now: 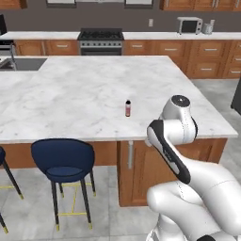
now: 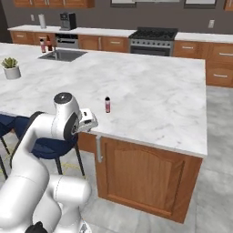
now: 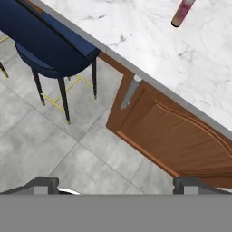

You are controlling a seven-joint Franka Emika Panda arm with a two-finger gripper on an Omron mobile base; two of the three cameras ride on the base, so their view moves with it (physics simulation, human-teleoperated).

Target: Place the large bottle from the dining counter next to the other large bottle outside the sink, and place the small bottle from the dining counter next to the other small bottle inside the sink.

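Observation:
The small bottle point(image 1: 127, 108) point(image 2: 108, 104) point(image 3: 182, 12), reddish with a dark cap, stands upright near the front edge of the dining counter point(image 1: 84, 94) point(image 2: 154, 100). My gripper point(image 3: 117, 185) hangs open in front of that edge, facing the floor and a cabinet door, with nothing between its fingertips. The sink point(image 2: 63, 55) point(image 1: 23, 64) lies at the island's far end. Behind it, outside the basin, two bottles stand side by side: a darker one, the large bottle point(image 2: 49, 45), and a pinkish one, the other large bottle point(image 2: 42, 45). The basin's inside is hidden.
A blue stool point(image 1: 63, 160) point(image 3: 45, 41) stands at the counter's front, left of the arm. A wooden cabinet door point(image 3: 181, 136) with a metal handle sits under the edge. A potted plant point(image 2: 11, 68) is on the counter's left. A stove point(image 1: 100, 40) lines the back wall.

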